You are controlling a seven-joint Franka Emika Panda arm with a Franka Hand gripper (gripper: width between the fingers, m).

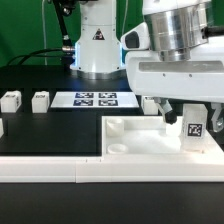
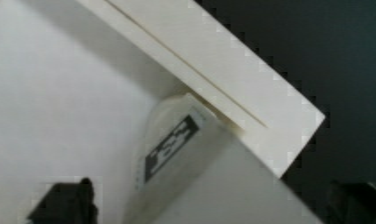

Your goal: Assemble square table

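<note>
The white square table top (image 1: 135, 143) lies at the exterior view's lower right, with a round socket (image 1: 120, 146) near its front corner. One white tagged leg (image 1: 195, 130) stands upright on the top near its right rim. It also shows in the wrist view (image 2: 176, 150), against the rim (image 2: 220, 70). My gripper (image 1: 180, 112) hangs right over this leg. In the wrist view the dark fingertips (image 2: 60, 203) stand wide apart on either side of the leg and do not touch it, so the gripper (image 2: 206, 205) is open.
Three loose white legs (image 1: 40, 99) (image 1: 10, 100) (image 1: 2, 127) lie on the black table at the exterior view's left. The marker board (image 1: 95, 99) lies to the right of them, in front of the robot base (image 1: 97, 45). The long white border rail (image 1: 50, 170) runs along the front.
</note>
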